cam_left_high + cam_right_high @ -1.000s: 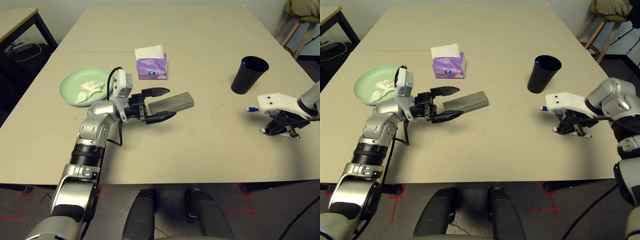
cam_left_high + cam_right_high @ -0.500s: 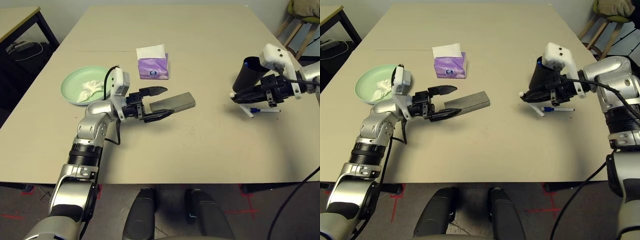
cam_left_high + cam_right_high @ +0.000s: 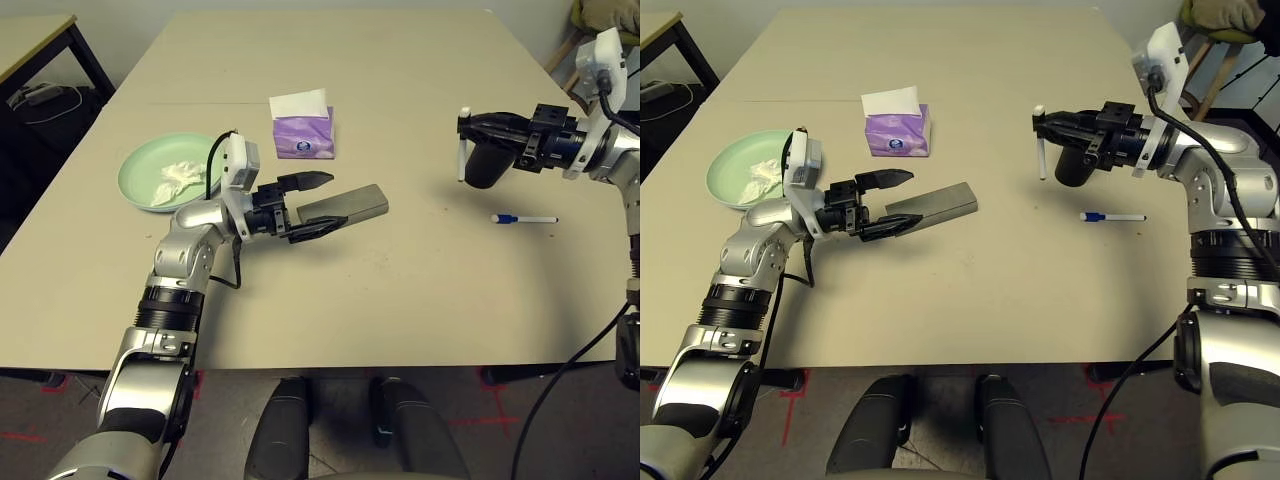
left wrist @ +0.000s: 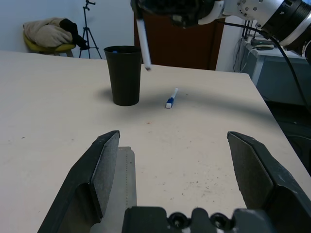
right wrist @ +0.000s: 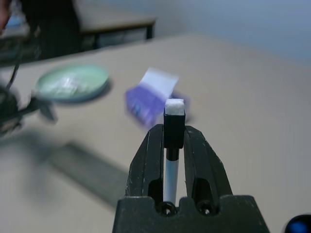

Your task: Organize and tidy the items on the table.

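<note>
Two silver, ribbed metallic forearms, segmented with dark bands near the elbows. White boxy camera housing on each wrist, the right one with two small dark dots on its side. Thin black cable looping from the left wrist housing down along the forearm; longer black cables trailing down beside the right arm. Left gripper (image 3: 312,205) and right gripper (image 3: 1042,127) each with two glossy black fingers (image 4: 104,167), tapered, with flat inner pads. Black base block between the fingers, set with small round screws. Black mechanical linkages behind the fingers.
</note>
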`<state>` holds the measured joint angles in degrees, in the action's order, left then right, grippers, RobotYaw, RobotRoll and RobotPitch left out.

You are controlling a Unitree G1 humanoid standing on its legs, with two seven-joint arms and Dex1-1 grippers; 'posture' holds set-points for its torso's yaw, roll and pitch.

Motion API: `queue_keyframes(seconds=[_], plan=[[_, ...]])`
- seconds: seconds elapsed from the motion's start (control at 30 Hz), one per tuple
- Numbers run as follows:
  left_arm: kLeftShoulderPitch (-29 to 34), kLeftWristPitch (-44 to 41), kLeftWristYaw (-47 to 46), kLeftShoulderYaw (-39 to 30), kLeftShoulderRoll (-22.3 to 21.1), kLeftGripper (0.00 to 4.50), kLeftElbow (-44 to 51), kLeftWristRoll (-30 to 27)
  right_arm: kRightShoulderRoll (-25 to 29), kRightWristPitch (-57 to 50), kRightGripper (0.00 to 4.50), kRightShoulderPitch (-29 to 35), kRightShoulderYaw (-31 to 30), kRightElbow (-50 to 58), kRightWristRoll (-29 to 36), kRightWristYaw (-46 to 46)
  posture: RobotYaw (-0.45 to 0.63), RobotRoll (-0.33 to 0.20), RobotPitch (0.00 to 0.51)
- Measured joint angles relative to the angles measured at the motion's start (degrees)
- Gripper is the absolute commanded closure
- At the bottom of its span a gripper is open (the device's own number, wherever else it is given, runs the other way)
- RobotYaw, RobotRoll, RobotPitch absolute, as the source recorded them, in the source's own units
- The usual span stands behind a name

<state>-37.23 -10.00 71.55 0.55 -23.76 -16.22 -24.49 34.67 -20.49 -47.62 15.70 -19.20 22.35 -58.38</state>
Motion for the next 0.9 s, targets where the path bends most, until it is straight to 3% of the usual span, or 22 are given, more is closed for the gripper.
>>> queue_keyframes(seconds=[0.33, 0.6, 0.9], plan=[[0.27, -0.04, -0.39, -0.06, -0.03, 0.00, 0.02, -0.01, -6.23, 14.38, 4.09, 1.41, 7.28, -1.62, 0.20, 20.20, 0.11, 0.000, 0.169], [0.40, -0.26, 0.00, -0.06, -0.26, 0.00, -0.28, -0.03, -8.03, 14.94, 4.09, 1.12, 4.77, -1.19, -3.62, 32.09, 0.10, 0.000, 0.166], [-0.02, -0.25, 0.22, -0.03, -0.31, 0.00, -0.45, -0.01, -9.16, 14.77, 4.09, 2.40, 3.11, 0.43, -4.45, 37.04, 0.10, 0.000, 0.163]])
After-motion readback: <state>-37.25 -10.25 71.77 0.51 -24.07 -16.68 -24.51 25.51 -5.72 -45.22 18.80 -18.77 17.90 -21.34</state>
